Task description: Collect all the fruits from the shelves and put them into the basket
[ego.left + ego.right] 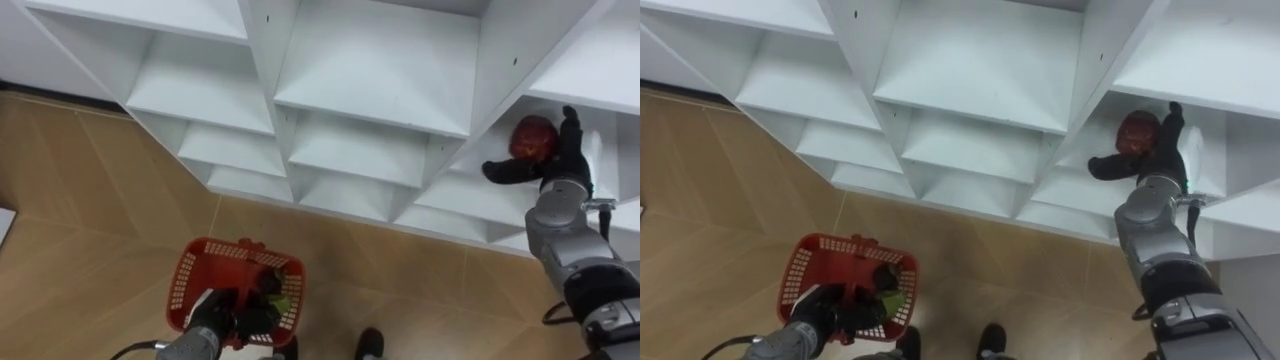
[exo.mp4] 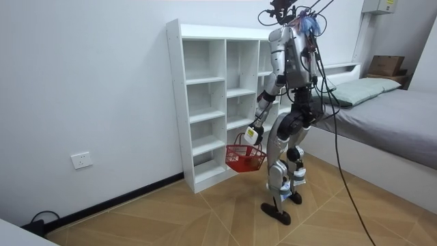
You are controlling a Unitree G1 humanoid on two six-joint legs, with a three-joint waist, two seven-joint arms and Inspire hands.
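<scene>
A dark red fruit (image 1: 533,138) lies in a compartment of the white closet (image 1: 380,70), at the right. My right hand (image 1: 562,160) reaches into that compartment: its straight fingers stand just right of the fruit and its thumb stretches out below it, so the hand is open against the fruit. Low on the left, my left hand (image 1: 222,322) is curled round the handle of a red basket (image 1: 190,275) that hangs above the wooden floor. Inside the basket lie a dark fruit (image 1: 266,283) and a green one (image 1: 281,303). In the room view I stand upright facing the closet (image 2: 205,102), with the basket (image 2: 244,158) at knee height.
The other closet compartments in the eye views hold nothing. A bed (image 2: 396,116) stands behind me on the room view's right. Wooden floor (image 2: 171,219) stretches on the room view's left, along a white wall with a socket (image 2: 81,160).
</scene>
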